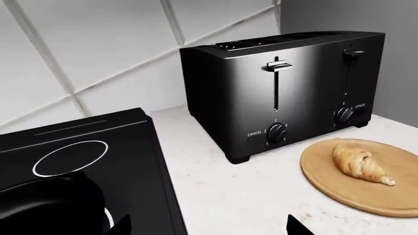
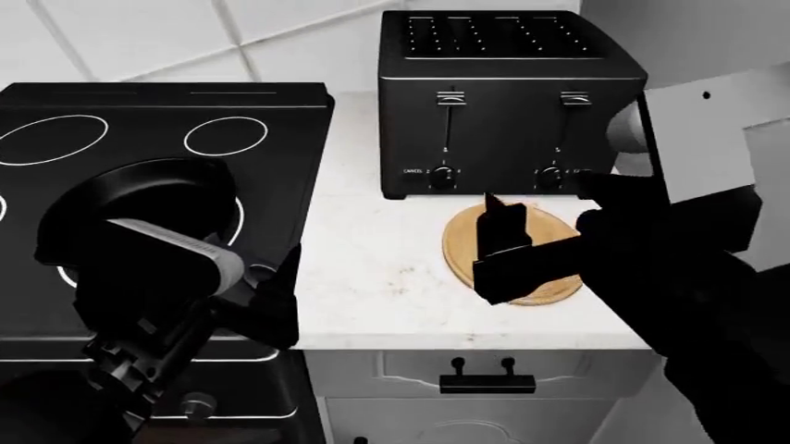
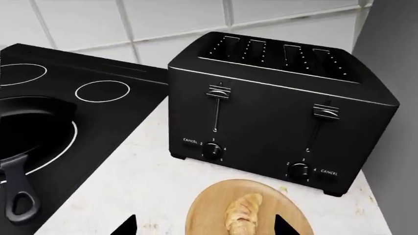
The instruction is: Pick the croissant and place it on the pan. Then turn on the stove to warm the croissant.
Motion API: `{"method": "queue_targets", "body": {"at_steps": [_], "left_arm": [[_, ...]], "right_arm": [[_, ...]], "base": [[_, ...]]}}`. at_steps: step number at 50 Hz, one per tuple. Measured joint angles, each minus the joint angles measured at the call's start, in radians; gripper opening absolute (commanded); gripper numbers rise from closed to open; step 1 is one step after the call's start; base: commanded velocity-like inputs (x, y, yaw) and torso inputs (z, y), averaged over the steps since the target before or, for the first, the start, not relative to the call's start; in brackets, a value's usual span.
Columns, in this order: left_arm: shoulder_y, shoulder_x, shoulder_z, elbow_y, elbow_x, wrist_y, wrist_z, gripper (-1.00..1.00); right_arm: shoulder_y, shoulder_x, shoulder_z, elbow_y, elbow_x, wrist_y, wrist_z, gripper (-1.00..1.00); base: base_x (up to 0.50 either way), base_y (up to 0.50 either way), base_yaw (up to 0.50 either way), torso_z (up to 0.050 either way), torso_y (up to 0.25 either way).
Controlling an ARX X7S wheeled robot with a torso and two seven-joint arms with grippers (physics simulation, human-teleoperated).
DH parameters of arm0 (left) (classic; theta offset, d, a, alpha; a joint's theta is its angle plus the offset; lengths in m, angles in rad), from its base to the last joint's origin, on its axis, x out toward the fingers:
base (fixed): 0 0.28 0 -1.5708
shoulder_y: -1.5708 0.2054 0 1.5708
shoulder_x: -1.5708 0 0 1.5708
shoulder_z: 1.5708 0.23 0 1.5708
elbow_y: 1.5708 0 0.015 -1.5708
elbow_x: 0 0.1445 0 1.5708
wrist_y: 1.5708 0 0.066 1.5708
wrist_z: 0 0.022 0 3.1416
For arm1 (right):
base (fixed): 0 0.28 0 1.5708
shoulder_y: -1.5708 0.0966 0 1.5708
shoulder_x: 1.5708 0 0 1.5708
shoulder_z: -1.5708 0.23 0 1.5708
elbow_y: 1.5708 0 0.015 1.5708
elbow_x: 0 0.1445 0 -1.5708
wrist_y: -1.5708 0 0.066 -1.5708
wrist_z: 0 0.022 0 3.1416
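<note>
Croissant: the small golden-tan, lumpy crescent pastry (image 1: 361, 162) lay on a round flat tan wooden board (image 1: 326, 176), untouched by either gripper; in the head view the right arm hid it.
Board: it rested on the pale speckled stone countertop (image 1: 222, 191), just in front of the toaster and apart from the stove.
Toaster: a black four-slot toaster (image 3: 281, 112) with two lever handles and two round dials marked "CANCEL" stood against the white tiled wall (image 3: 163, 19), between the stove and a grey side wall.
Pan: the round black cast-iron skillet (image 3: 29, 134) with low walls sat on a front burner ring of the stove, on the side nearer the counter; its long black handle (image 3: 16, 193) pointed toward the robot. It held nothing that could be seen.
Stove: the large black glass-top range (image 2: 265, 102) with white burner rings sat beside the counter, on the robot's left; one of its knobs showed on its front, by the left arm.
Right gripper: the black right gripper (image 2: 500, 236) hung over the board, above the croissant. In the right wrist view its two fingertips (image 3: 124, 226) showed at the picture's edge, spread wide on either side of the pastry, holding nothing.
Left gripper: the left gripper (image 2: 272, 296) hovered at the near edge of the stove beside the pan, with its fingers (image 2: 287, 268) parted and empty.
Cabinet: a white drawer front with a black handle (image 2: 487, 381) showed below the counter.
</note>
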Motion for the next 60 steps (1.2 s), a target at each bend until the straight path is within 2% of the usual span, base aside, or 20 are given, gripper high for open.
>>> {"method": "queue_targets", "body": {"at_steps": [11,30,60], "left_arm": [[-0.003,-0.007,0.008,-0.003,-0.003,0.012,0.003,1.00],[0.003,-0.020,0.006,-0.009,-0.028,0.045,0.032,1.00],[-0.011,-0.019,-0.037,-0.025,-0.102,0.070,0.046,1.00]], "right_arm": [[0.059,0.011,-0.045,0.123,-0.028,0.044,-0.061,1.00],[-0.029,0.005,0.003,0.227,-0.238,0.070,-0.274,1.00],[-0.056,-0.022,-0.040,0.400,-0.493,0.081,-0.520,1.00]], "base": [[0.00,0.00,0.00,0.000,0.000],[0.00,0.00,0.00,0.000,0.000],[0.00,0.00,0.00,0.000,0.000]]}}
